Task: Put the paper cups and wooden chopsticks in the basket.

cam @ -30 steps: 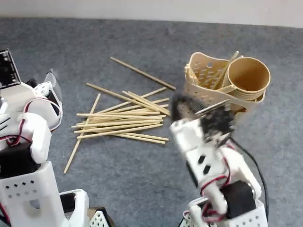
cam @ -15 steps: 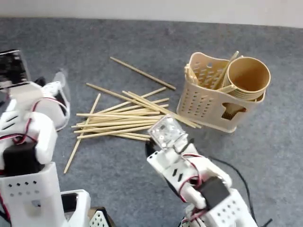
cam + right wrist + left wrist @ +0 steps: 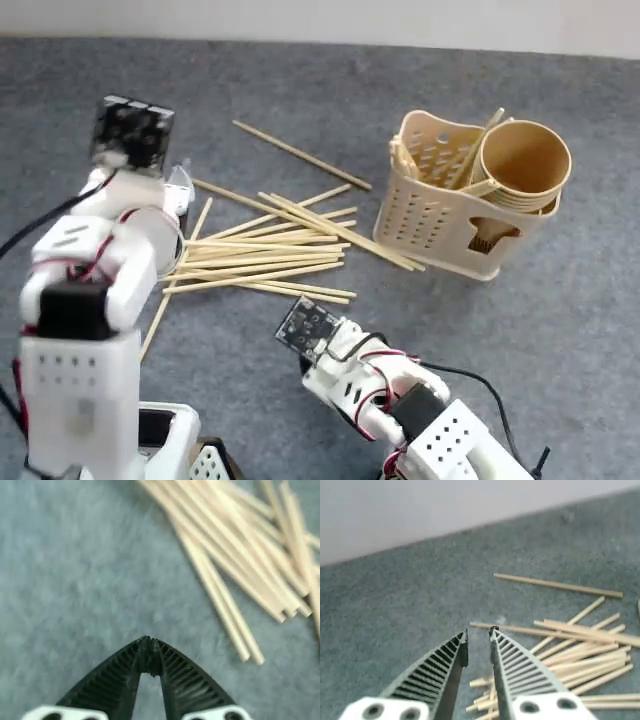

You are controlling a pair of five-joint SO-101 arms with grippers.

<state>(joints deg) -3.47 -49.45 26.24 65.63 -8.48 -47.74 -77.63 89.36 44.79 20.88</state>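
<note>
Left wrist view, left claw (image 3: 479, 632): the fingers are seen parted by a narrow gap with nothing held, and the tips are held high, in line with the bare end of one long chopstick (image 3: 535, 629).
Bearing from left claw: the rest of that stick is laid away from the tips toward the basket side of the surface (image 3: 300, 90), and the pile (image 3: 580, 655) is spread just beside it.
Long axis: the stick is set roughly crosswise to the gap, but a long descent is judged to be called for before closing.
Right claw (image 3: 150, 652): the fingers are clenched tip to tip on nothing and aimed down at bare surface, with the pile's near ends lying ahead of the tips and apart from them.
Nearer arm: the right is judged nearer, since its tips are low over the surface while the left's are high up.
Pile, high view: most chopsticks (image 3: 270, 255) are found at mid-surface, crossed and overlapping, their lengths mostly run between the left and right edges.
Lone chopstick (image 3: 300, 155): it is laid apart toward the far edge, on a slant.
Basket (image 3: 430, 215): it is placed toward the right edge, with a few sticks already stood inside.
Paper cups (image 3: 525, 160): they are nested and held tilted in the basket's right end.
In the way: neighbouring sticks are crossed over the chosen one farther along and may be dragged with it.
</note>
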